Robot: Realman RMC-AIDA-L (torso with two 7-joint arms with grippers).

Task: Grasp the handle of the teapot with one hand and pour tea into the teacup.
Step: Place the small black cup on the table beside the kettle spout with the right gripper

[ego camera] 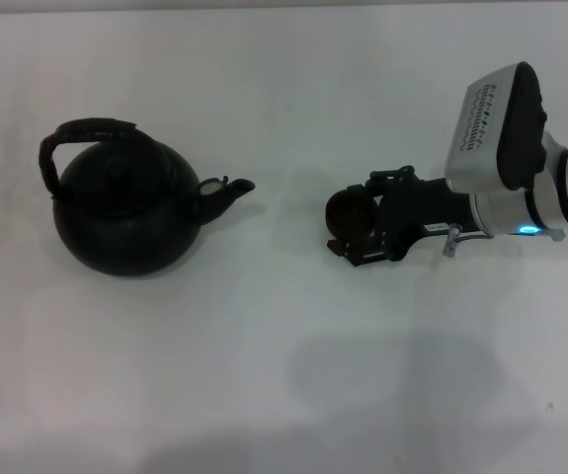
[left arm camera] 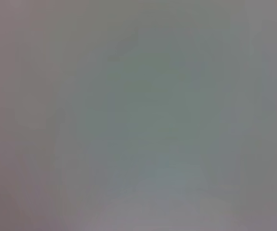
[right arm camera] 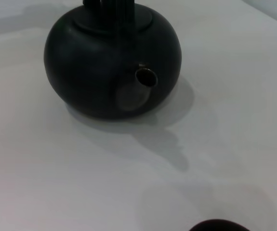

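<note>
Right gripper (ego camera: 355,229) reaches in from the right, low over the white table (ego camera: 264,375), fingers open around the teacup (ego camera: 349,211). Teapot (ego camera: 125,207) stands upright well to the left, spout (ego camera: 226,194) toward the cup, handle (ego camera: 84,136) untouched. Left gripper unseen.

Black end effector (ego camera: 363,237), silver-white wrist

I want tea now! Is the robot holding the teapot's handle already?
No, the handle stands free over the teapot; the right gripper is at the teacup.
</note>
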